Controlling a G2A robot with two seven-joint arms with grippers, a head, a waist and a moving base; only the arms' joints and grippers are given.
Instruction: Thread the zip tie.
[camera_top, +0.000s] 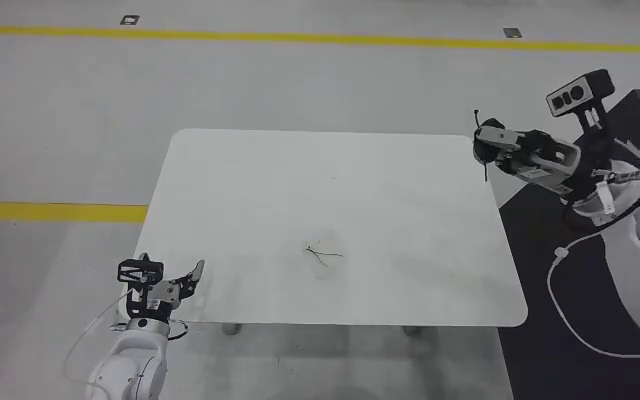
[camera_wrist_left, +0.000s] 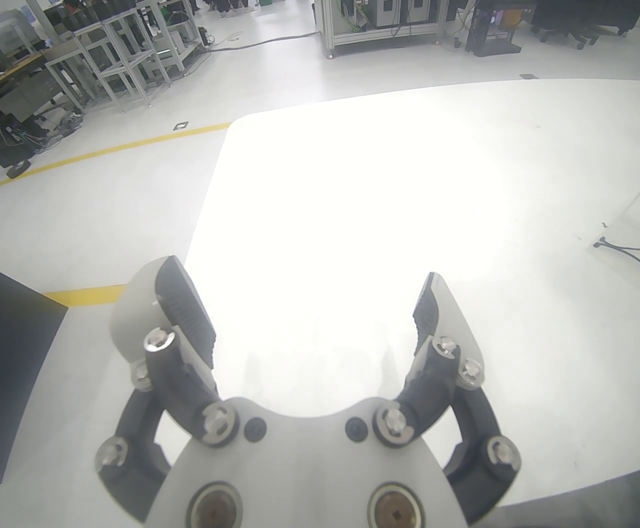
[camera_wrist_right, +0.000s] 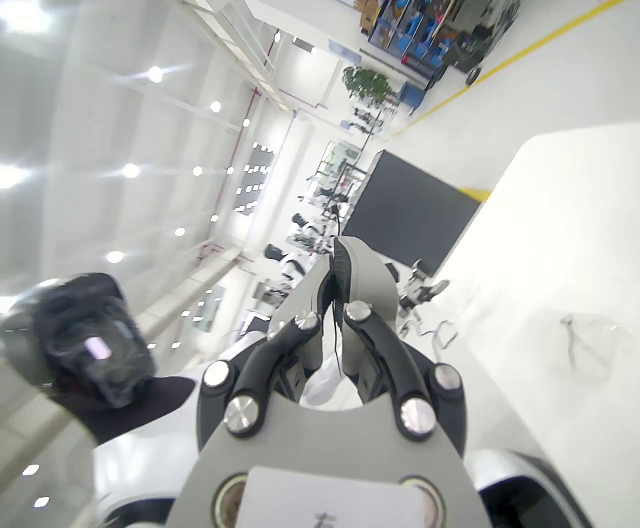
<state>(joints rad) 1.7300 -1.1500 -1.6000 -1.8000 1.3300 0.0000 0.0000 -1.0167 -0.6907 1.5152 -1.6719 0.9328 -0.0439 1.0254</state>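
— Where is the tie (camera_wrist_right: 336, 345) being held?
— It is being squeezed tight in the right gripper (camera_wrist_right: 336, 250), by the edge of the table (camera_top: 300, 180), likely so its end is being kept free for threading.
— And the left gripper (camera_wrist_left: 300, 270)?
— It is being held wide, with nothing inside.

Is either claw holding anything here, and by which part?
The right claw is shut on a thin black zip tie, gripped partway along its strap, an end poking out each side. The left claw is open, empty.
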